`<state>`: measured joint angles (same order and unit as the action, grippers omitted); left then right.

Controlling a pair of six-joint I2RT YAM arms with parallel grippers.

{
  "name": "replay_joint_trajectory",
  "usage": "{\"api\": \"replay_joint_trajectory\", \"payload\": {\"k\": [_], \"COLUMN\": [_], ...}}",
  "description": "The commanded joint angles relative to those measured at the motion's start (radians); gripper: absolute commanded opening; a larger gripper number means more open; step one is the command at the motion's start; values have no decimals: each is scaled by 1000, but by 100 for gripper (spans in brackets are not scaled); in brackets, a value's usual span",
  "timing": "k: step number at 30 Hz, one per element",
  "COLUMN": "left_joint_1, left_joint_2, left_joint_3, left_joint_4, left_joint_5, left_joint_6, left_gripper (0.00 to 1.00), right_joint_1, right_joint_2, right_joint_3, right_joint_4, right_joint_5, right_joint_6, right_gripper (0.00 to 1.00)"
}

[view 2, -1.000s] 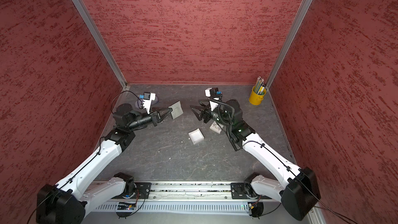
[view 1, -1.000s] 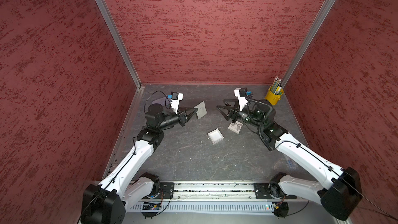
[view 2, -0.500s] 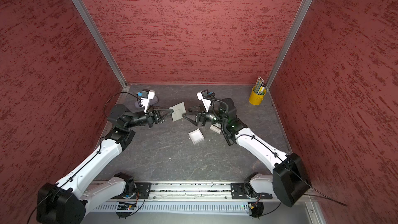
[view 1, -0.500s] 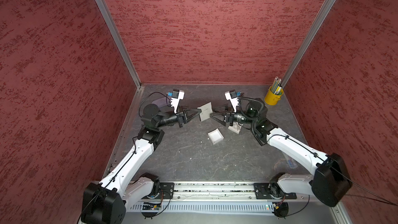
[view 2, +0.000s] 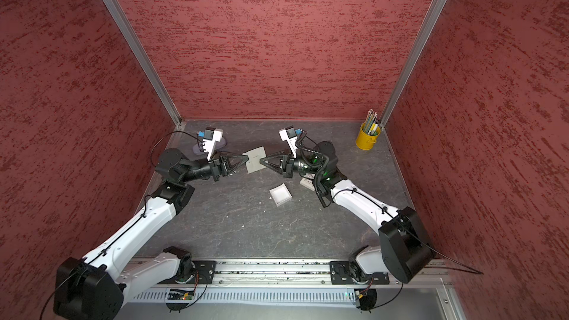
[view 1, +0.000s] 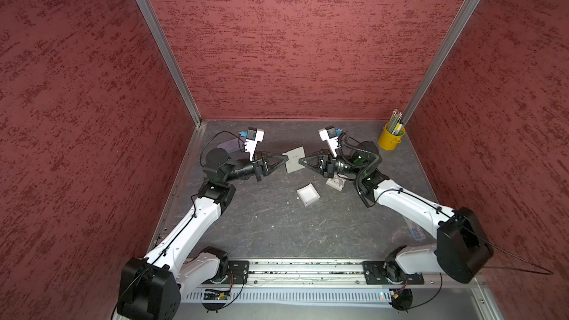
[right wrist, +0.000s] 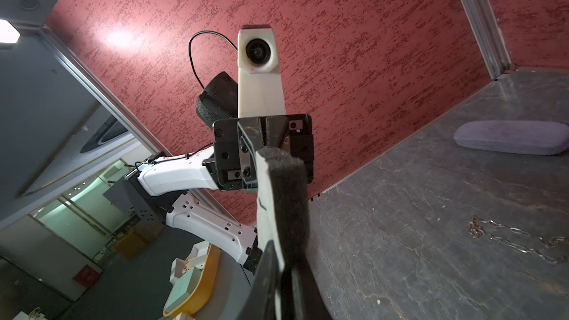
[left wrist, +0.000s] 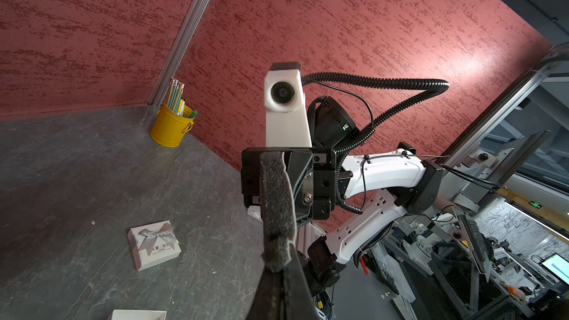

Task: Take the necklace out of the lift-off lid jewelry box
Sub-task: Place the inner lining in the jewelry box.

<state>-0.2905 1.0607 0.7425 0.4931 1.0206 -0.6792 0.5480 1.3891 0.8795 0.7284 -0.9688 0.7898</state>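
Observation:
A grey foam pad (view 1: 295, 159) hangs above the table between both grippers. My left gripper (view 1: 287, 157) is shut on one edge of it and my right gripper (view 1: 300, 160) is shut on the opposite edge. The wrist views show the pad edge-on (left wrist: 277, 210) (right wrist: 283, 198). The jewelry box's open white base (view 1: 308, 193) sits on the table just in front, and looks empty. Its bow-printed lid (left wrist: 154, 244) lies beside it, partly under the right arm. The necklace (right wrist: 508, 238), a thin silvery chain, lies loose on the dark table in the right wrist view. I cannot make it out in the top views.
A lilac glasses case (view 1: 229, 146) lies at the back left behind the left wrist. A yellow cup of pencils (view 1: 390, 138) stands in the back right corner. Red walls close in three sides of the table (view 1: 277, 232).
My right gripper swung left from beside the lid to the pad and shut on its edge. My left gripper carried the pad slightly toward the middle.

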Motion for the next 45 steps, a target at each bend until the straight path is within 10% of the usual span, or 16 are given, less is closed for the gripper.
{"api": "replay_joint_trajectory", "payload": {"k": [1,5,12,24,45], "left_joint_1": [-1,-1,-2,-290,-368], "left_joint_2": [5,-8,-37,126,549], "left_joint_3": [-23,-49,-93,-256,-236], "left_joint_4": [-66,-86,-249,-256,89], "left_joint_5": [-38,-98,-238,-661,-799], "left_joint_6": [11,2,34,-63,-268], "left_gripper": [36,70,74,55,5], "right_joint_1": [-3,-1,-3,-3,-1], "right_joint_2": [-24,-38,-58,-12,146], "right_joint_3": [-24,-42,-6,-75,-45], "right_joint_4": [14,-88,-561,-977,-952], "right_joint_5": [33,115,406,557,566], "right_joint_6": [13,-37,-228,-375,-394], "right_gripper": [3,1,3,5,0]}}
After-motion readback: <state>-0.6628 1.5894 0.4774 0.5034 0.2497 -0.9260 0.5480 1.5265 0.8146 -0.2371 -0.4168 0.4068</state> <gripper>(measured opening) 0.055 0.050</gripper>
